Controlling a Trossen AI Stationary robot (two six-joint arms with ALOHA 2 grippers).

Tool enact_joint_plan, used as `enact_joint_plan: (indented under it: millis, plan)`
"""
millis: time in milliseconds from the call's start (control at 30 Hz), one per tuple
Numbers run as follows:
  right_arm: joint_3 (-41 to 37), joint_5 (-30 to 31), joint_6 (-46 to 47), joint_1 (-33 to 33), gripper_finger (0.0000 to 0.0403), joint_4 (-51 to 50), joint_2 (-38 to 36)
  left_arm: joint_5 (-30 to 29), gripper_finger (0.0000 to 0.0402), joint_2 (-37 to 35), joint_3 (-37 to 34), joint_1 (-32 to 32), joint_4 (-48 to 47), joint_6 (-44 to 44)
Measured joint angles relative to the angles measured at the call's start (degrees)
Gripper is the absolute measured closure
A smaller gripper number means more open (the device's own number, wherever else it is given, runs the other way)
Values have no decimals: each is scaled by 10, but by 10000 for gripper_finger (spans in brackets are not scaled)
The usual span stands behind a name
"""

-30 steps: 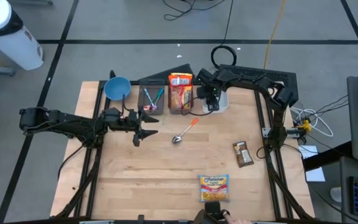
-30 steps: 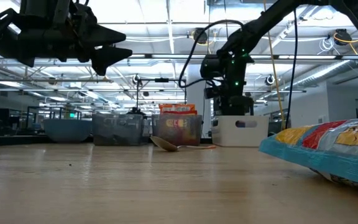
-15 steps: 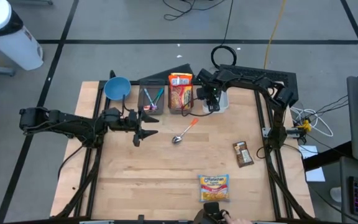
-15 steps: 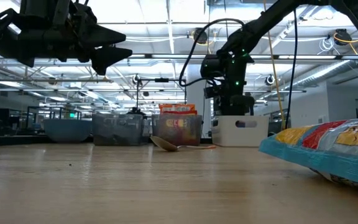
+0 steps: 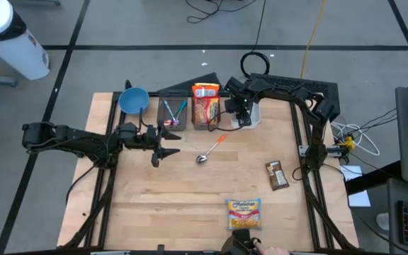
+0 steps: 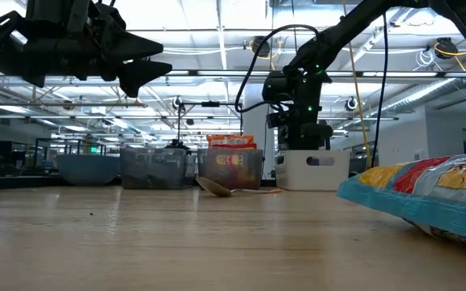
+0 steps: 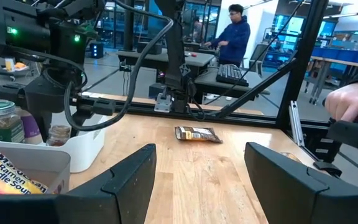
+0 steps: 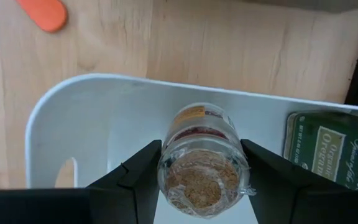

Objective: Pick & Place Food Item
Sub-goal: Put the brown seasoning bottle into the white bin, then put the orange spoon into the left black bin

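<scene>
Jar: a small clear glass jar of brown granules with a yellow-and-red label (image 8: 202, 165), seen bottom-on, held between the two dark fingers of the right gripper (image 8: 202, 186) directly over the white plastic bin (image 8: 98, 124); whether it touches the bin floor cannot be told.
Right gripper: fingers closed part-way against both sides of the jar; in the high view it sits at the table's far edge over the white bin (image 5: 241, 113).
Bin contents: a green-lidded jar with printed lettering (image 8: 328, 146) lies in the same bin, just beside the held jar.
Bin neighbours: a clear tub holding an orange noodle packet (image 5: 205, 105) stands just beside the bin, then a clear tub of coloured utensils (image 5: 171, 111), then a round blue bowl (image 5: 133, 100) at the far-left corner.
Spoon: a metal spoon with an orange handle (image 5: 210, 149) lies on the wooden table (image 5: 190, 198) near the noodle tub; the handle's end shows near the bin (image 8: 42, 14).
Left gripper: empty, fingers spread wide, held above the table near the utensil tub (image 5: 163, 147).
Front of table: a yellow ramen packet (image 5: 244, 212) near the front edge; a brown snack bar (image 5: 277, 174) well apart toward the right side.
Room: a person in a dark blue hoodie (image 7: 232, 34) stands at a desk beyond the table; another person's hand (image 7: 347, 102) shows at the edge.
</scene>
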Motion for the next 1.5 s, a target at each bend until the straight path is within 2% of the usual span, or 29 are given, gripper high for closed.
enact_joint_plan:
  millis: [233,667,800,933,1367,1500]
  plan:
    - [28,3,7,-2,222,-16,39,0,146,0,0,0,1,-2]
    - [34,7,-7,3,222,-15,41,4,146,0,0,0,-13,-6]
    - [34,47,-9,14,174,-6,41,4,146,0,0,0,-14,-8]
    - [34,47,-9,17,134,-1,41,4,146,0,0,0,-14,-8]
    - [34,51,-4,17,123,4,35,18,146,0,0,0,-14,-14]
    - [34,72,-5,20,122,5,17,18,147,0,0,0,-14,-17]
